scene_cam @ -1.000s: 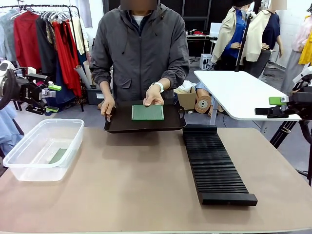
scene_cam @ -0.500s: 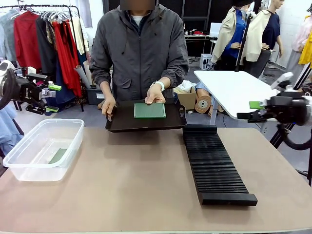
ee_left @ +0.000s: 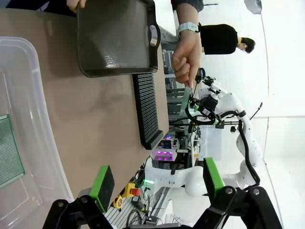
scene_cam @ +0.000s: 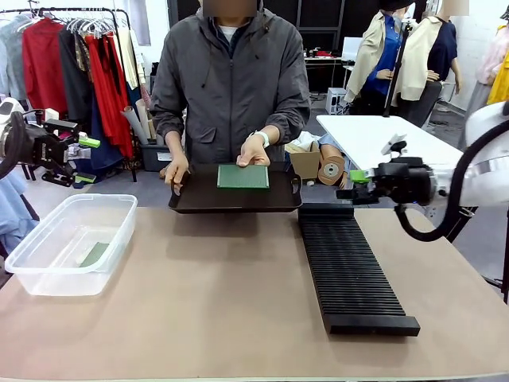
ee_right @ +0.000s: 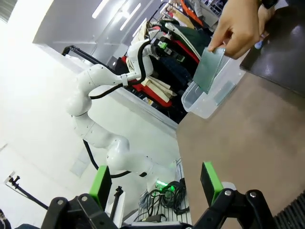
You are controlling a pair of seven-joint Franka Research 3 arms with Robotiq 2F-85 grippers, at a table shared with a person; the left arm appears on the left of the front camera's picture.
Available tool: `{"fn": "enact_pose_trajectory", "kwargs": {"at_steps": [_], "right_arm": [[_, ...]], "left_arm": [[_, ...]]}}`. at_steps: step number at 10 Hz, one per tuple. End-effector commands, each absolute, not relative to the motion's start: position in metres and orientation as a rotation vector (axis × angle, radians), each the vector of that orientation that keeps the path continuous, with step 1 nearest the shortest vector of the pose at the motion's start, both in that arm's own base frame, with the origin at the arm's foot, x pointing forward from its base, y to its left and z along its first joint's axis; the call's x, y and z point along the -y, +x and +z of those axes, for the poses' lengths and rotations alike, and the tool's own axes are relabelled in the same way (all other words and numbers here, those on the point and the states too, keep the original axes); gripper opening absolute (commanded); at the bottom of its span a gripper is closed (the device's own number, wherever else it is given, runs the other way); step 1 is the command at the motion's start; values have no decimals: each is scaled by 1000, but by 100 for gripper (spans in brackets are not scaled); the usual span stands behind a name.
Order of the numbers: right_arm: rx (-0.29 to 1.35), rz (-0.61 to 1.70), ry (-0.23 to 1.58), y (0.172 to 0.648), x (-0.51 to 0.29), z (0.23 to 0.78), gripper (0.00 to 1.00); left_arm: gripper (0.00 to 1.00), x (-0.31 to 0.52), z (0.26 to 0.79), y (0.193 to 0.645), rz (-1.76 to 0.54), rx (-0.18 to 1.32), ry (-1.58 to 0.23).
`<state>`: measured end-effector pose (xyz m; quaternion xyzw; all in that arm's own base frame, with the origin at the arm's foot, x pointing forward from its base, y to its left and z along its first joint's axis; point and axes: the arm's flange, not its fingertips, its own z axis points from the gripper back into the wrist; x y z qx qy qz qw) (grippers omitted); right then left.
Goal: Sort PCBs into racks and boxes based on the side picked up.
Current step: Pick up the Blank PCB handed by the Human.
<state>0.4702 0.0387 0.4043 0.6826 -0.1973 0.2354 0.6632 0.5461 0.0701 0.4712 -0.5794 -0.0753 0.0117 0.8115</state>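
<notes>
A person in a grey jacket stands behind a black tray at the bench's far edge. Beyond it are a clothes rail at left and a cardboard box and white table at right.

White-and-black machine, grey-clad person
The right arm was smooth white, a black cable looped beneath; left gripper and right gripper were black, green-padded. The person wore a grey zip jacket and white wristband.
</notes>
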Motion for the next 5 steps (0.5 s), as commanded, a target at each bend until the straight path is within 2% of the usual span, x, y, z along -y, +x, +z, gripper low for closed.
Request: {"fn": "enact_pose_trajectory", "kwargs": {"at_steps": [1, 5], "right_arm": [[439, 541, 1556, 488, -59, 401, 100], [462, 491, 1603, 513, -103, 386, 100]], "left_arm": [[97, -70, 474, 544, 23, 165, -1225], [97, -70, 474, 544, 23, 165, -1225]]}}
